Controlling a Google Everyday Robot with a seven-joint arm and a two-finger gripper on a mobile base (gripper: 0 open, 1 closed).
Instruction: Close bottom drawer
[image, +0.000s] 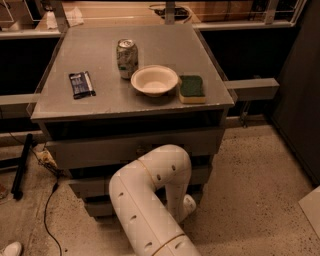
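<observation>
The grey cabinet (125, 107) has three stacked drawer fronts. The bottom drawer (97, 208), the lowest and narrowest, shows only as a strip of grey front at the lower left; the rest is hidden behind my white arm (150, 200). The arm bends down in front of the drawers. My gripper (187, 206) is low at the cabinet's lower right, level with the bottom drawer, and mostly hidden behind the arm's end. The drawer's knob and inner box are hidden.
On the cabinet top stand a soda can (127, 58), a white bowl (154, 80), a green sponge (191, 88) and a dark snack packet (81, 84). A cable (47, 210) and a black bar (21, 165) lie on the floor at left.
</observation>
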